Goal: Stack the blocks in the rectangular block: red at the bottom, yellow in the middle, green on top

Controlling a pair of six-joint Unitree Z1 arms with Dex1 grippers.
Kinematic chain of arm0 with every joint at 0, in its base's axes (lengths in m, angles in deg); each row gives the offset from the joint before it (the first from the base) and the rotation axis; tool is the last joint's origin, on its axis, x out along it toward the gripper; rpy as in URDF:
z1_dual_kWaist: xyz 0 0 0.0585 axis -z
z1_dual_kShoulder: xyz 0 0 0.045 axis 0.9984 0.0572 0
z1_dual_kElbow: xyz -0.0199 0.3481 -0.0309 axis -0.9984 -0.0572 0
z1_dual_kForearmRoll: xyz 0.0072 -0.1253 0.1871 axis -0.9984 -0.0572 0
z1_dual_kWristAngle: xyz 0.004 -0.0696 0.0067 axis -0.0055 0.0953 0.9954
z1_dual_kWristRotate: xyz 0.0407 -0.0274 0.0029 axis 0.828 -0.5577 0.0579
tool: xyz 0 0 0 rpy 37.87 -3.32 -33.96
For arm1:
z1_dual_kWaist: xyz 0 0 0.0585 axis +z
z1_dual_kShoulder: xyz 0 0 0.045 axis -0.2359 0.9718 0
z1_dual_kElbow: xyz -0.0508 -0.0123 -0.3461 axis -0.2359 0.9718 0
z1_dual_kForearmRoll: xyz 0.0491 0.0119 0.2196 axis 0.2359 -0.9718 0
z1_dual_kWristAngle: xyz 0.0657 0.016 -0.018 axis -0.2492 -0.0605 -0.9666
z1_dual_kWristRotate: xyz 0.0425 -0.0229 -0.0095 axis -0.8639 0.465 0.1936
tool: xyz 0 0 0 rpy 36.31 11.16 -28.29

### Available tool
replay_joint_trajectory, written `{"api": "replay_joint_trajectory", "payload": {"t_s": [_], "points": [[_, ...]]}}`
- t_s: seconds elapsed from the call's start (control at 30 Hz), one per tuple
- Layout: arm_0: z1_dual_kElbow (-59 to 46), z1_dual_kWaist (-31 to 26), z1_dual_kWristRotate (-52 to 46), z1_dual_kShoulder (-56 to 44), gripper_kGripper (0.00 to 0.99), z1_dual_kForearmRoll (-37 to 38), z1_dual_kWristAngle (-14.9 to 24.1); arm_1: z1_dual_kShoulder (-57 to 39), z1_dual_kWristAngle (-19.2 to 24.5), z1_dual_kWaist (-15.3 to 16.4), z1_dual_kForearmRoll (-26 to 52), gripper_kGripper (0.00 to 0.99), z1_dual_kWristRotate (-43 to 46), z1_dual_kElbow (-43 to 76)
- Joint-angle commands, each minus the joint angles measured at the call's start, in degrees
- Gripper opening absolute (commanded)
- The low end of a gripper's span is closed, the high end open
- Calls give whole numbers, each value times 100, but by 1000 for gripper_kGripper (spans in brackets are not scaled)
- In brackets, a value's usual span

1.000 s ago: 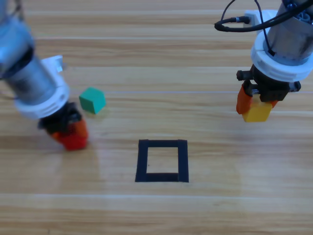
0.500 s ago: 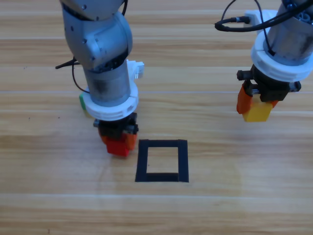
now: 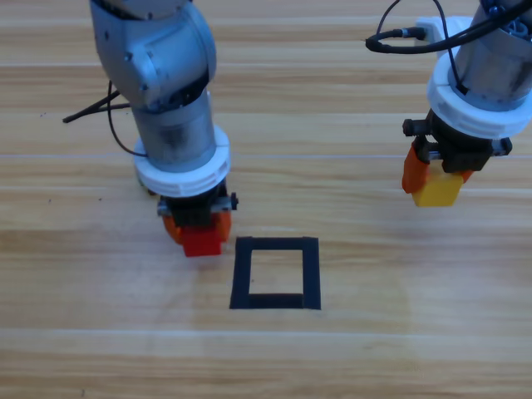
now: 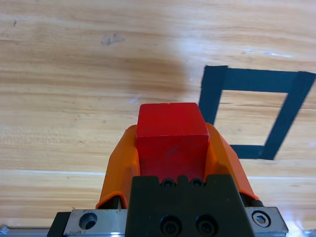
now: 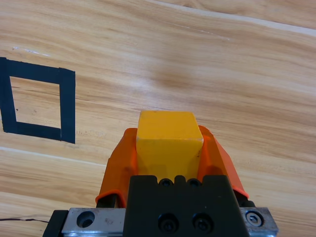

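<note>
My left gripper (image 3: 199,237) (image 4: 172,136) is shut on the red cube (image 3: 202,242) (image 4: 171,129) and holds it just left of the rectangular block (image 3: 275,273) (image 4: 253,113), a square of black tape with bare wood inside. At the right, my right gripper (image 3: 432,184) (image 5: 168,143) is shut on the yellow cube (image 3: 437,189) (image 5: 169,136) and holds it above the table, well right of and behind the tape square (image 5: 38,101). The green cube is hidden behind the left arm.
A black cable (image 3: 96,112) hangs from the left arm. Another cable (image 3: 407,37) loops beside the right arm at the top right.
The left arm swung from the far left edge toward the middle with the red cube, stopping beside the tape square and covering the green cube. The right arm held still.
</note>
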Motion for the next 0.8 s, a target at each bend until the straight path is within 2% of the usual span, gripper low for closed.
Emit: {"api": "replay_joint_trajectory", "payload": {"t_s": [0.03,0.43,0.8], "points": [[126,418,-253,102,0,-91,-42,227,72,125,-50,0,-55,47],[689,980,-385,664,0,-179,99,227,54,125,-50,0,-37,47],[935,1024,-437,893,0,-240,187,236,46,125,-50,0,-20,47]]}}
